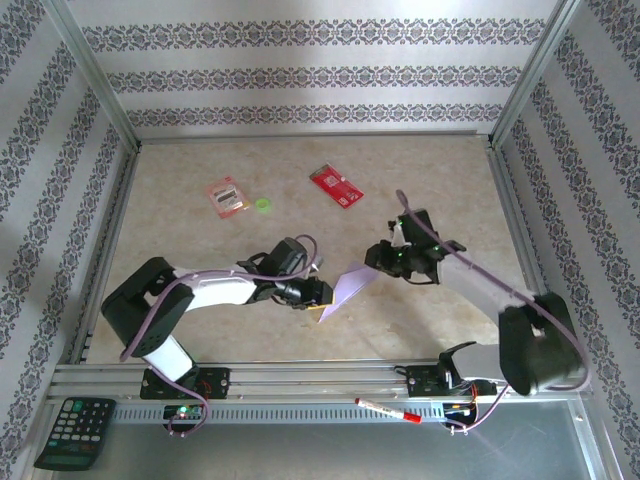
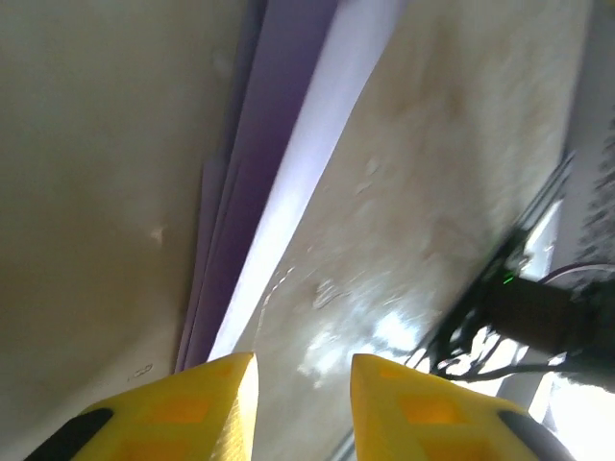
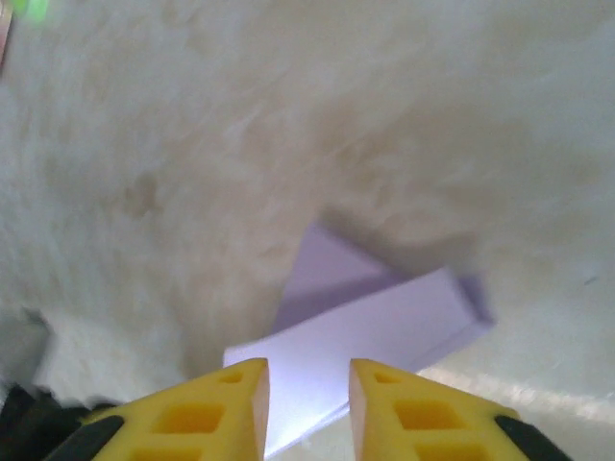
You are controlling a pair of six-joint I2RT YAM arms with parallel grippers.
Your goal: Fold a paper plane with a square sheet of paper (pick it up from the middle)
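Jaws on both arms stand slightly parted, pinching nothing.

Left gripper (image 2: pixel 303 370): you see bare table (image 2: pixel 452 144) through the gap. The paper plane (image 2: pixel 288 173) starts just ahead of the left-hand finger and runs away from it as a long folded strip, with stacked layers along its far edge.

Right gripper (image 3: pixel 307 376): the plane's other end lies just beyond the tips, in line with the gap. Whether it touches them, you cannot tell.

From above, the plane lies on the table between the two grippers, one at each end.

Further out, a red card (image 1: pixel 336 186) and a pink-red packet (image 1: pixel 226 197) sit well apart from all this.

Risks, as judged:
- Nothing holds the creases, so the layers may spring open.
- Closing from here grabs an end, not the middle; the strip would droop or twist.
- A low finger could catch one layer only and peel the fold.
- A sideways nudge slides it across the smooth table.
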